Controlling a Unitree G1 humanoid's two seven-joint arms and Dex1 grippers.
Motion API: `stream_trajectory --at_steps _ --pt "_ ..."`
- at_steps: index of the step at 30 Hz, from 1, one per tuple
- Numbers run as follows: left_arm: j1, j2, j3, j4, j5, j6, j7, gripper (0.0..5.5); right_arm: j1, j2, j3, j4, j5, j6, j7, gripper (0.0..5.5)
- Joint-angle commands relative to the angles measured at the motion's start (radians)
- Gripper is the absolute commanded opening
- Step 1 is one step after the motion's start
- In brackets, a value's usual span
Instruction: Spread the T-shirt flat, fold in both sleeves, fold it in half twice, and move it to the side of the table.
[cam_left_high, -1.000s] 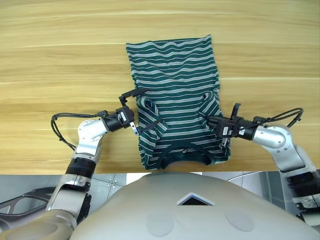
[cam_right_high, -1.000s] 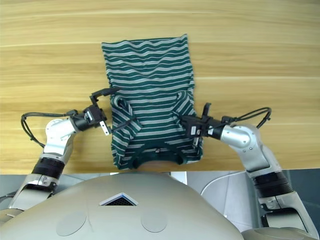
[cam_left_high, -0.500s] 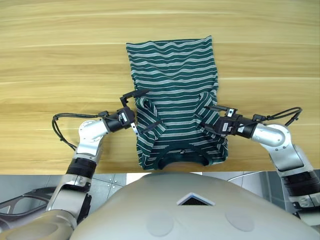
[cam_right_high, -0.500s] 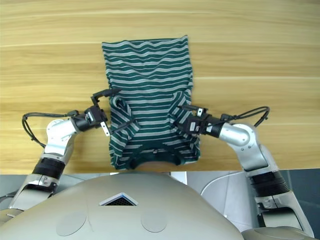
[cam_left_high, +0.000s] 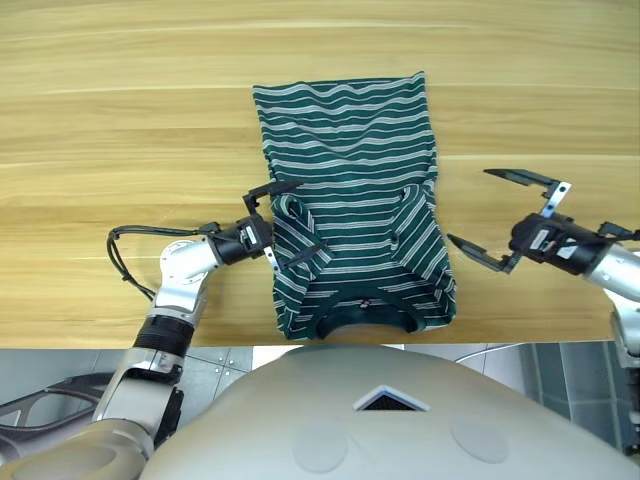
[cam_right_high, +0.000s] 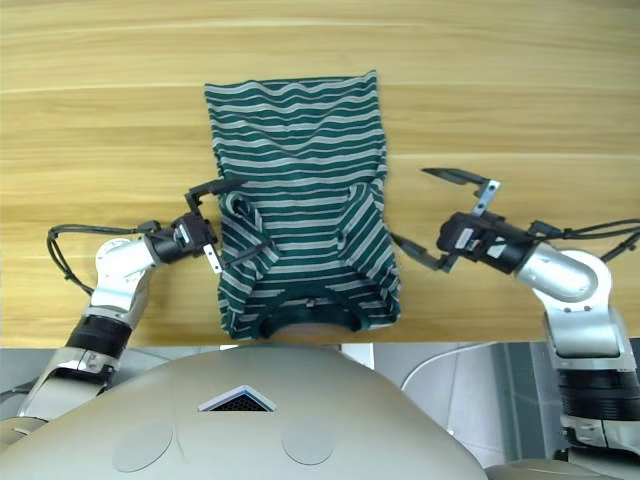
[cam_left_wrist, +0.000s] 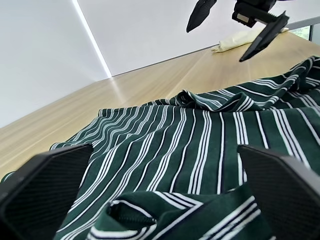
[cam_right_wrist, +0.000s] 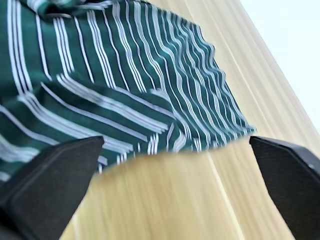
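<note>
Currently left hand (cam_left_high: 312, 214) wide astride T-shirt (cam_left_high: 345, 130) sleeve, right hand (cam_left_high: 468, 206) wide — just beside

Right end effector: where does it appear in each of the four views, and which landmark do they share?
Left eye view: right end effector, open, over the table, right of the T-shirt.
Right eye view: right end effector in the same place.
Left wrist view: right end effector far beyond the shirt.
Right wrist view: its fingers frame the shirt's edge.
Shared landmark: the striped T-shirt.
</note>
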Motion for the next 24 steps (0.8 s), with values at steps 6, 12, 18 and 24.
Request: stream_trajectory --at_steps 6,12,18,24 --pt "0.005 0.006 -0.003 -0.009 0.005 0.006 0.0 5.4 0.1 0.008 0.044 0.039 -0.027 -0.072 0.046 5.36" --pt "0.006 0.004 -0.003 -0.007 0.006 0.005 0.002 5.4 0.134 0.01 0.081 0.031 -0.04 -0.1 0.054 5.36" --pt "0.003 0.005 -0.002 0.001 0.008 0.003 0.004 5.4 0.145 0.013 0.145 0.043 -0.077 -0.094 0.069 5.36" --pt "-0.02 0.012 0.01 0.033 0.019 -0.006 0.009 5.4 0.109 0.017 0.205 0.069 -0.124 -0.066 0.053 5.36"
